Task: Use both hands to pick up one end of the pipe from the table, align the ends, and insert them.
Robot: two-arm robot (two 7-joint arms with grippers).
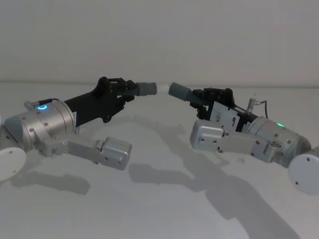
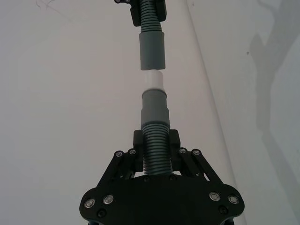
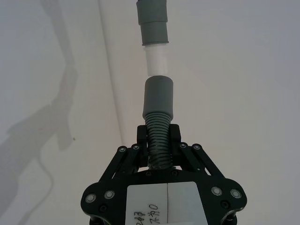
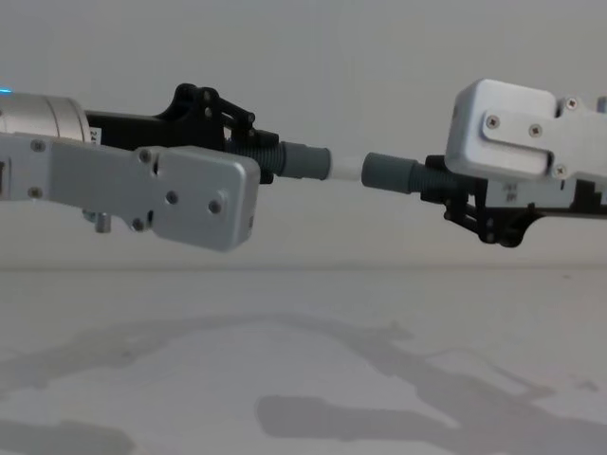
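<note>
Your left gripper (image 2: 155,140) clamps one ribbed hose piece (image 2: 155,152), whitish tip (image 2: 153,80) ahead of its fingers; right gripper (image 3: 158,136) clamps the other hose piece (image 3: 158,140); cuffs (image 4: 387,172) face each other above the table (image 4: 303,360), a small gap between; hose rears hidden inside grippers.

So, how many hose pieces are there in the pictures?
2. One hose piece, with the whitish tip, is in the left pincer; the other hose piece is in the right pincer. Both are above the table.
</note>
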